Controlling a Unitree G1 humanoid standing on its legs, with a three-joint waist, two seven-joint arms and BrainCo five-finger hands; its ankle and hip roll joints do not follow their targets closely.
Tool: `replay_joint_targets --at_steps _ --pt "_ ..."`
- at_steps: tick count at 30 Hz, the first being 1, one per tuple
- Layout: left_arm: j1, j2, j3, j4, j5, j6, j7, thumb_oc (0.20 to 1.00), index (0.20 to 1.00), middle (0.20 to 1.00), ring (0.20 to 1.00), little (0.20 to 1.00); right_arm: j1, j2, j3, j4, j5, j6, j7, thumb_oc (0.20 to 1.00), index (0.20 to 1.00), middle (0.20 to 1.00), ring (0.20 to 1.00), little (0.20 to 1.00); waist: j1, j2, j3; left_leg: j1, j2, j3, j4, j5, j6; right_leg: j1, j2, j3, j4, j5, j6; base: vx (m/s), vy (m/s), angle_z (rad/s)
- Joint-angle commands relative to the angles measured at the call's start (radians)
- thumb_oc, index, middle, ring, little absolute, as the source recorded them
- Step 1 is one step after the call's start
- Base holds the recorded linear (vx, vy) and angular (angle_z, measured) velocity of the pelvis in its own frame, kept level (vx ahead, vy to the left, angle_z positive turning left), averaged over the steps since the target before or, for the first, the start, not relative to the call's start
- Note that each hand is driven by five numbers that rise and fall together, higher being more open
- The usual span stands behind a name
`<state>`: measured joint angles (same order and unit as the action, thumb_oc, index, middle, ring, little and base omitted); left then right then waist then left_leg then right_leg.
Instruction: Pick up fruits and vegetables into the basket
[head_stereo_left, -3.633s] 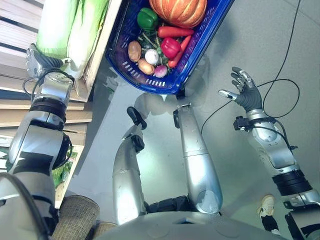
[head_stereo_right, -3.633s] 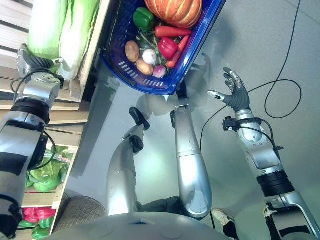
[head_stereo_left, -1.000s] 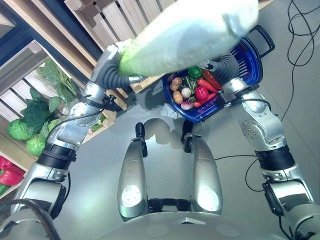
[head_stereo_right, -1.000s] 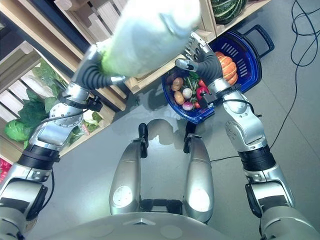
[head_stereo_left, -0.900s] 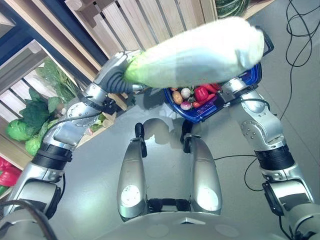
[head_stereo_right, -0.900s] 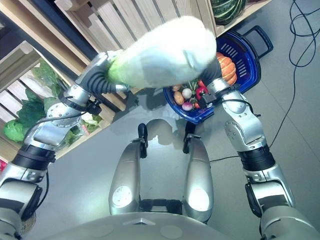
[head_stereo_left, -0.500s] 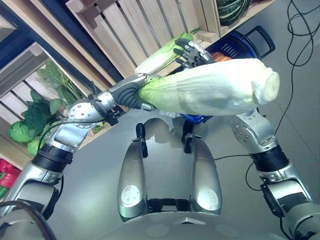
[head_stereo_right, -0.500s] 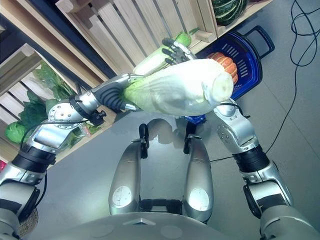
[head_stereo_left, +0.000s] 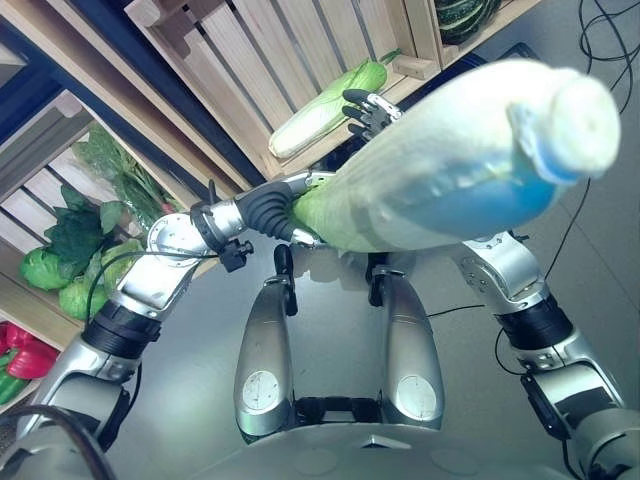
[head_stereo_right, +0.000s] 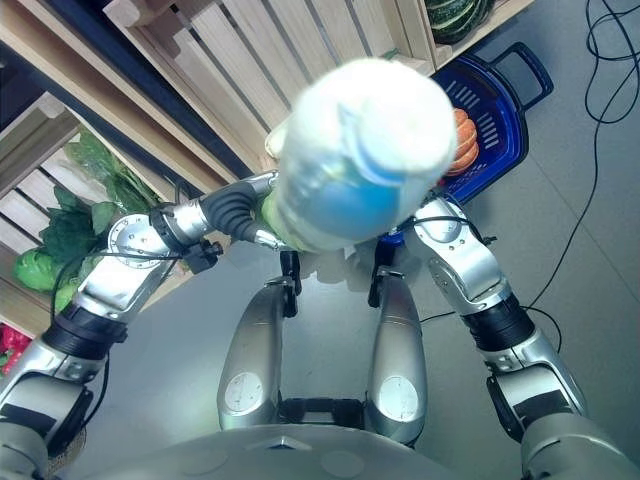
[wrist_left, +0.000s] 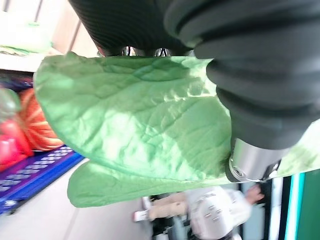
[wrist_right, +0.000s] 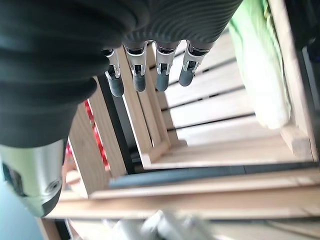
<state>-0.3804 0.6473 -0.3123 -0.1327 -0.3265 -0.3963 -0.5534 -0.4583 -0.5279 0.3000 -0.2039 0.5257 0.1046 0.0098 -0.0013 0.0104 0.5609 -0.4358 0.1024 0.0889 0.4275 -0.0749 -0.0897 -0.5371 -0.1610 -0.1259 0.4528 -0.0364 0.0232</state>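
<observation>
slatted pale wooden shelf rack (head_stereo_left: 250, 70) with dark blue-black uprights, grey smooth floor (head_stereo_left: 190, 380), a person in a light top (wrist_left: 210, 220) seen beyond the leaf in the left wrist view

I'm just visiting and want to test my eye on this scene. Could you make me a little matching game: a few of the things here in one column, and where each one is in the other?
Things:
1. big cabbage
2. second cabbage
3. pumpkin
4. right hand

Places or states:
A. lying in the wooden crate
B. in the blue basket on the floor
C. held by the left hand at its leafy end
D. open, raised beside the crate, holding nothing

Pairs: 1-C, 2-A, 3-B, 4-D
</observation>
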Motion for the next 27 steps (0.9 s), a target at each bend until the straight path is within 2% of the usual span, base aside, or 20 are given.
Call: replay_joint_targets --at_steps 1,8,14,18,21,27 --pt "0.045 -0.035 0.073 -0.148 -0.097 -0.098 0.038 0.200 0.200 0.200 0.200 0.200 0.012 0.000 -0.077 -0.101 -0.038 -0.106 -0.008 1.000 1.000 1.000 1.000 1.000 -0.014 0.008 -0.041 -0.008 -0.054 0.058 -0.033 -0.013 0.071 0.062 -0.006 -0.019 -0.038 -0.040 0.061 -0.01 0.000 -0.03" --pt "0.093 -0.063 0.135 -0.125 -0.093 -0.120 0.127 0.200 0.200 0.200 0.200 0.200 0.062 -0.007 -0.157 -0.086 -0.059 -0.156 -0.023 1.000 1.000 1.000 1.000 1.000 -0.012 0.003 -0.043 -0.009 -0.051 0.060 -0.026 -0.017 0.072 0.062 -0.006 -0.024 -0.030 -0.045 0.060 0.00 0.000 0.00" --pt "0.120 -0.066 0.166 -0.090 -0.010 -0.128 0.207 0.200 0.200 0.200 0.200 0.200 0.090 -0.013 -0.218 -0.090 -0.084 -0.200 -0.023 1.000 1.000 1.000 1.000 1.000 -0.017 0.002 -0.050 -0.007 -0.048 0.065 -0.023 -0.017 0.072 0.063 -0.003 -0.026 -0.026 -0.046 0.058 0.00 0.000 0.00" --pt "0.122 -0.046 0.167 -0.054 0.082 -0.107 0.270 0.200 0.200 0.200 0.200 0.200 0.093 -0.030 -0.244 -0.101 -0.123 -0.226 -0.015 1.000 1.000 1.000 1.000 1.000 -0.024 0.001 -0.053 -0.006 -0.044 0.070 -0.019 -0.021 0.071 0.064 0.000 -0.025 -0.025 -0.047 0.058 0.00 0.000 0.00" --pt "0.122 -0.036 0.165 -0.038 0.134 -0.119 0.301 0.200 0.200 0.200 0.200 0.200 0.089 -0.040 -0.248 -0.110 -0.115 -0.220 0.001 1.000 1.000 1.000 1.000 1.000 -0.027 0.000 -0.055 -0.004 -0.043 0.071 -0.016 -0.023 0.071 0.066 0.001 -0.023 -0.024 -0.048 0.057 0.00 0.000 0.00" --pt "0.099 0.001 0.142 0.013 0.239 -0.123 0.360 0.200 0.200 0.200 0.200 0.200 0.073 -0.049 -0.227 -0.143 -0.025 -0.143 0.118 1.000 1.000 1.000 1.000 1.000 -0.033 -0.005 -0.057 -0.004 -0.038 0.075 -0.008 -0.024 0.070 0.065 0.004 -0.016 -0.019 -0.050 0.056 0.00 0.000 0.00"
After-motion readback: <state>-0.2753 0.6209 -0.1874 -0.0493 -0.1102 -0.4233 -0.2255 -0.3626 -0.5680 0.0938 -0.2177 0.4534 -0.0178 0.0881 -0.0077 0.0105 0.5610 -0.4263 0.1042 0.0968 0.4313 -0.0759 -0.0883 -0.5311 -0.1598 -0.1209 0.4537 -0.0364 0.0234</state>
